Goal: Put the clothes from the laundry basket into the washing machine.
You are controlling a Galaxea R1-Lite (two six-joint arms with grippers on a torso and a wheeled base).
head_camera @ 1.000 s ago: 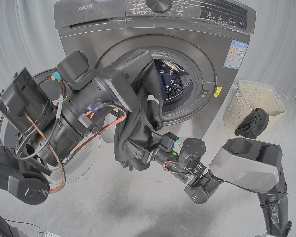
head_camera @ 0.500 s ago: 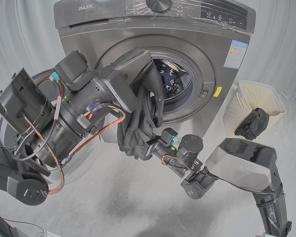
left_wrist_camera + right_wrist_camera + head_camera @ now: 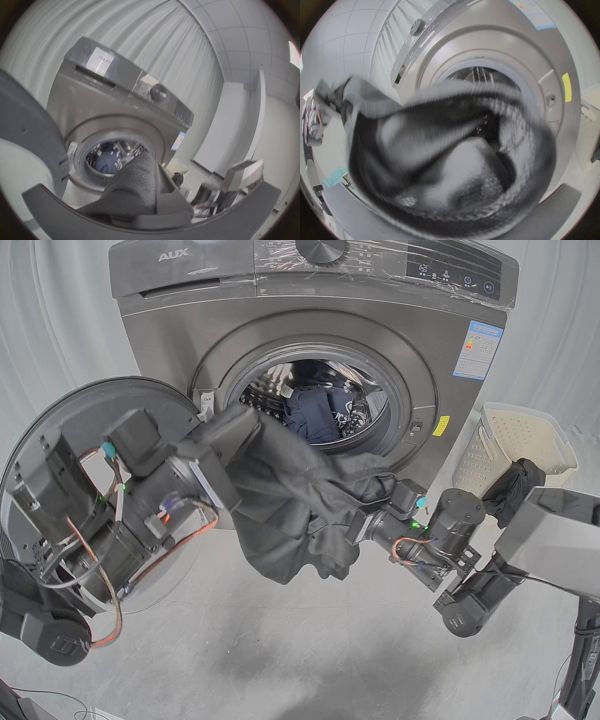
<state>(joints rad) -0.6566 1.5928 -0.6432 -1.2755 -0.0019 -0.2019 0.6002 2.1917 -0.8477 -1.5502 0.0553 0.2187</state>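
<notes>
Pale curtains (image 3: pixel 44 315) and a grey floor (image 3: pixel 250 646) surround the washing machine (image 3: pixel 187 334), whose round door (image 3: pixel 75 409) stands swung open on the robot's left.

The left fingers (image 3: pixel 234 424) are clamped on one end of a dark grey garment (image 3: pixel 287 509). The right fingers (image 3: pixel 362 524) are mostly buried in its other end, and the cloth pulling taut toward them suggests they are closed on it too. Between the two arms the garment hangs as a sagging sheet, just in front of and below the drum mouth (image 3: pixel 387 402).

Half a second ago it was bunched high against the upper left of that mouth, with the right arm beneath it. Since then the left arm has dropped and drawn back toward the door. The right arm has risen and swung out toward the basket side, and the cloth has been stretched wide. This uncovers the mouth, where dark blue clothes (image 3: pixel 312 415) already lie in the drum.

For the task this looks like a re-set: the garment is outside the machine and must still be lifted over the lip and pushed in. Farther right, the laundry basket (image 3: pixel 531 421) stands beside the machine with a black garment (image 3: pixel 515 484) draped over its rim, so one more piece waits.
</notes>
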